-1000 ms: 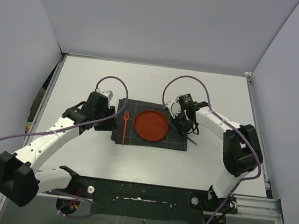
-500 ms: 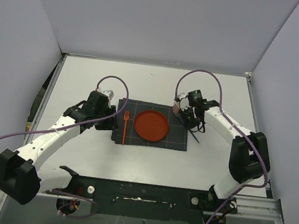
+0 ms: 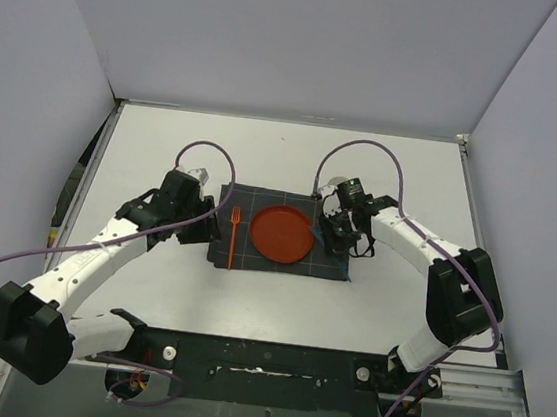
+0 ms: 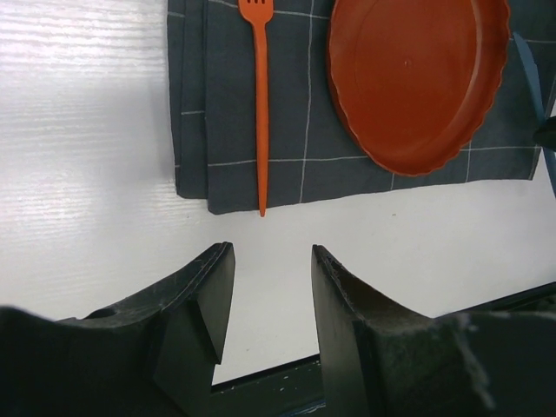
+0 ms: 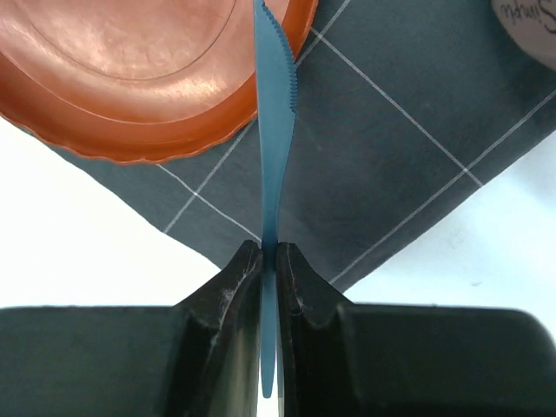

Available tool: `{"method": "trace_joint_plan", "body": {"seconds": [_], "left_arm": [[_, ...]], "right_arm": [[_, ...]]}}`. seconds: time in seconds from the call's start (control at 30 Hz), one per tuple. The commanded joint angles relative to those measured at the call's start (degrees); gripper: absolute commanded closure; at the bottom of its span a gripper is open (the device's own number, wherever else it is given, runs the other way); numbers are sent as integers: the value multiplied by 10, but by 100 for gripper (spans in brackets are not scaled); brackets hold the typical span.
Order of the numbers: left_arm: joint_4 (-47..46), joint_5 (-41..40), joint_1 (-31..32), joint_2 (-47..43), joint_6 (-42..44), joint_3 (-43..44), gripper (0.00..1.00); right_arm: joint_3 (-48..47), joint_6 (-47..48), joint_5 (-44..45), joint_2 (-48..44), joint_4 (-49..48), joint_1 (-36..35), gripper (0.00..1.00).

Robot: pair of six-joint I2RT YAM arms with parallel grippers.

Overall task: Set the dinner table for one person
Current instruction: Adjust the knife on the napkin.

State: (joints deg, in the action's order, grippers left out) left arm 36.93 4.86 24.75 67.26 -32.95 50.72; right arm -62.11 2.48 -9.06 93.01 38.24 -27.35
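A dark grid-lined mat (image 3: 253,256) lies on the white dinner table (image 3: 414,164). An orange-red plate (image 3: 282,234) sits at its middle and an orange fork (image 3: 233,236) lies to its left. My right gripper (image 3: 339,238) hovers over the mat's right part, shut on a blue knife (image 5: 274,130). The knife's serrated blade points at the plate's rim (image 5: 130,78). My left gripper (image 3: 201,225) is open and empty, just off the mat's left edge. The left wrist view shows the fork (image 4: 260,104), the plate (image 4: 417,78) and the knife (image 4: 528,74).
A pale round object with writing (image 5: 530,17) sits at the mat's far right corner. Metal rails edge the table (image 3: 102,168) and grey walls stand around it. Purple cables loop above both wrists.
My right gripper has moved with the knife from the mat's back right toward me, and now sits beside the plate's right side. The left arm has not moved.
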Motion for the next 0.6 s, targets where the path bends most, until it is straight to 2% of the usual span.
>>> {"method": "trace_joint_plan", "body": {"seconds": [0.0,0.33,0.57], "left_arm": [[-20,0,-3,-40,-43,-11,61],[13,-17,-2,-108,-94,-34,61],[36,-34,-2,-143,-102,-37,61]], "right_arm": [[8,-71,-72,-22,-35,16,100],[89,-148,-81,-63,-114,31,100],[95,-145,-27,-104,-118,46,100]]}}
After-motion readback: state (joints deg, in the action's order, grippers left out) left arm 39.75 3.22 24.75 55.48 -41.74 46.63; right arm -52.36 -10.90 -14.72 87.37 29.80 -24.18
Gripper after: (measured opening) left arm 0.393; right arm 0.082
